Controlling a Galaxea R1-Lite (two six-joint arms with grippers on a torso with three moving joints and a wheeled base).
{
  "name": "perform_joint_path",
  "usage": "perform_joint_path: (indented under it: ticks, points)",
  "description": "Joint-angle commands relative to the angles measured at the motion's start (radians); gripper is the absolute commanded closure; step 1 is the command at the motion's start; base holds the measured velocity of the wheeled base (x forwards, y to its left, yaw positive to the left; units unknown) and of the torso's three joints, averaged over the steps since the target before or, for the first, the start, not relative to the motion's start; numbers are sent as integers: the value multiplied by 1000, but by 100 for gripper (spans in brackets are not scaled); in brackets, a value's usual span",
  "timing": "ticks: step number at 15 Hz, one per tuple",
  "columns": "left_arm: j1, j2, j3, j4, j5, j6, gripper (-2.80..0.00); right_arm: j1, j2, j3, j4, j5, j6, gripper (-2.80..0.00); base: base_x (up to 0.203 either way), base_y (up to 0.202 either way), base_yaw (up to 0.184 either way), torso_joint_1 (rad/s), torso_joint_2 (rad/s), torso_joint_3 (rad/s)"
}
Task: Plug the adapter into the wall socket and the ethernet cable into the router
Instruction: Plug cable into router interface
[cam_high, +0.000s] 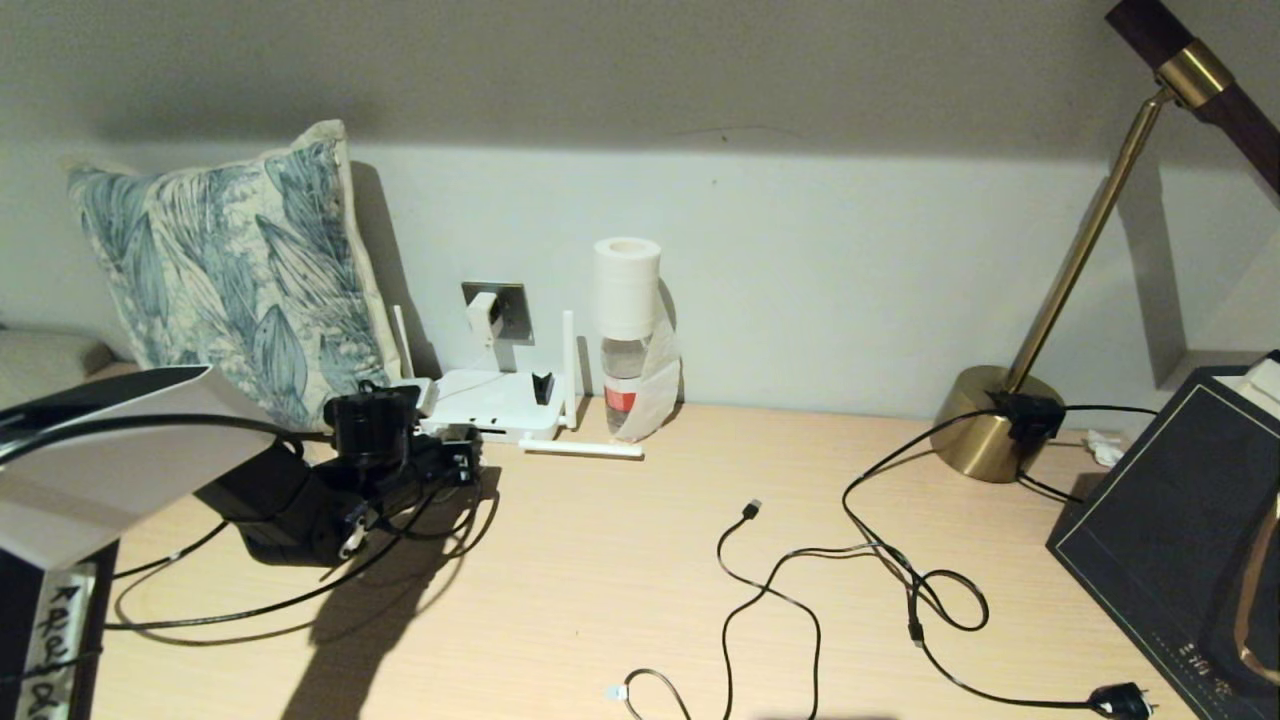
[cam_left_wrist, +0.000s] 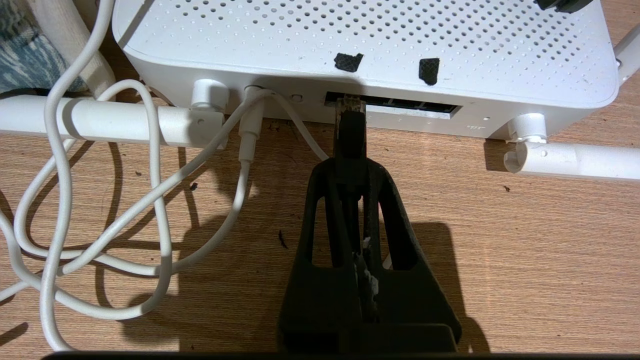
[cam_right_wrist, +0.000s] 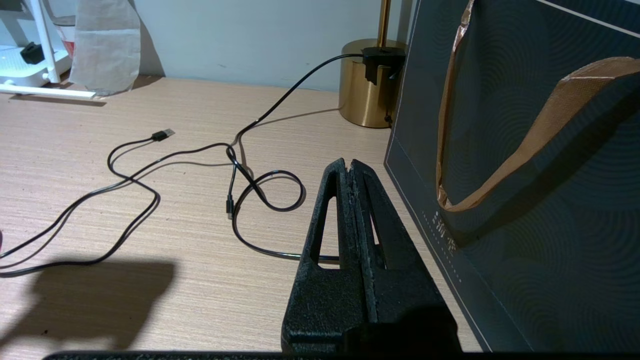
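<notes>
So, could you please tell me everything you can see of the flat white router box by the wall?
The flat white plastic router lies on the wooden desk below the grey metallic wall socket. Its top is perforated and carries two small black patches and a small black piece. Two thin white stick antennas stand upright; others lie flat. A white cord is plugged into its back. The left gripper, shut on the black ethernet cable's clear connector, holds it at the dark port row.

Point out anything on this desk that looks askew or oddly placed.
One thin white stick antenna of the flat white router lies flat on the desk while another stands upright. A white tissue roll is perched atop a clear plastic bottle. Loose black cables sprawl tangled across the wooden desktop.
</notes>
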Motion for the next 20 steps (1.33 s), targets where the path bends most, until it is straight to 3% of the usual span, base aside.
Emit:
perform_joint_path:
  ticks: [1, 20]
  points:
    - [0, 0, 0, -5, 0, 0, 0, 0, 1, 35, -1, 1, -1, 0, 0, 0, 0, 0, 0, 0]
    - [-1, -1, -7, -5, 2, 0, 0, 0, 1, 35, -1, 2, -1, 0, 0, 0, 0, 0, 0, 0]
